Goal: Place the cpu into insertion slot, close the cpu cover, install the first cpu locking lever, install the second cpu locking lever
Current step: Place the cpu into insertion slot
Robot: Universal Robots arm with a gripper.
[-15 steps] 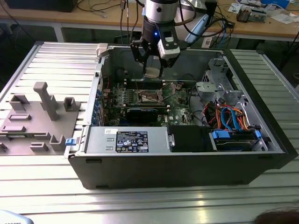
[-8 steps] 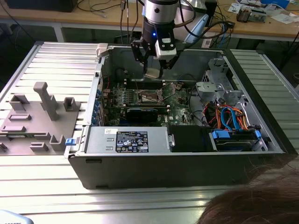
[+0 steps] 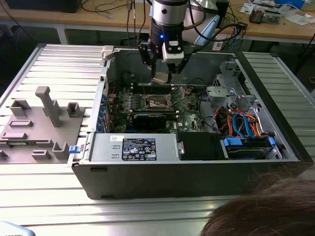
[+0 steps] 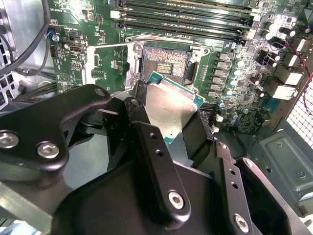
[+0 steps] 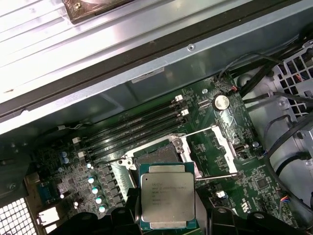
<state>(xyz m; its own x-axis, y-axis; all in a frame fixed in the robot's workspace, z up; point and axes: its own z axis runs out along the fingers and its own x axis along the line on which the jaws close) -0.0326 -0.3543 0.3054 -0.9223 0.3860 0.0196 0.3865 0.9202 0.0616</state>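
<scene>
Exterior view, and the gripper [image 3: 161, 74] hangs inside the open computer case [image 3: 147, 182], clenched on the cpu [image 3: 160, 77], held clear above the green motherboard [image 3: 189, 115]. First wrist view looks straight down: the silver chip is hovering partly over the insertion slot [image 5: 156, 155], the slot is bare, and the cpu cover [image 5: 225, 146] is flipped open beside it.
</scene>
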